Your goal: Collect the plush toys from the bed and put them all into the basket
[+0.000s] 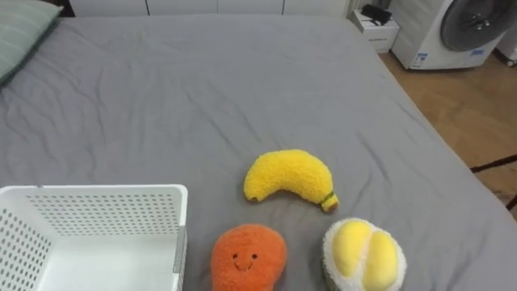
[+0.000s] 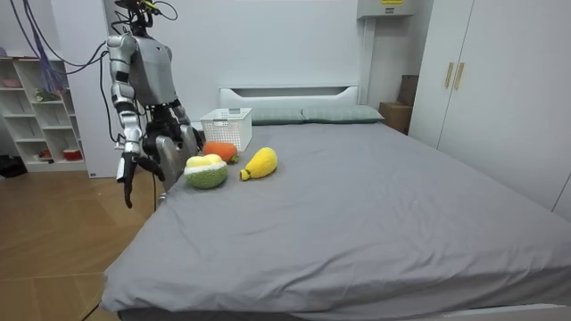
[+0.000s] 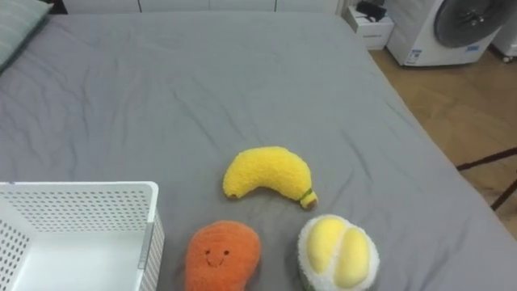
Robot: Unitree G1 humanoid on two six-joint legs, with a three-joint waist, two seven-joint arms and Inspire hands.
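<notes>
Three plush toys lie on the grey bed [image 1: 242,89] close to its near edge. The yellow banana [image 1: 288,176] is farthest from me. An orange plush with a smiling face [image 1: 247,256] lies in front of it. To its right sits a round green, white and yellow fruit plush [image 1: 364,255]. A white perforated basket [image 1: 97,192] stands on the bed at my lower left, beside the orange plush, and nothing shows inside it. In the room view I stand at the bedside by the toys. My right hand [image 2: 128,181] is low and moving, fingers slanting down. My left hand [image 2: 191,143] is low near the bed's edge.
A striped pillow [image 1: 20,28] lies at the bed's far left corner. Beyond the bed's right side there is wooden floor [image 1: 468,113], a white washing machine [image 1: 460,28] and a small white cabinet [image 1: 377,28]. A shelf unit [image 2: 36,116] stands behind me.
</notes>
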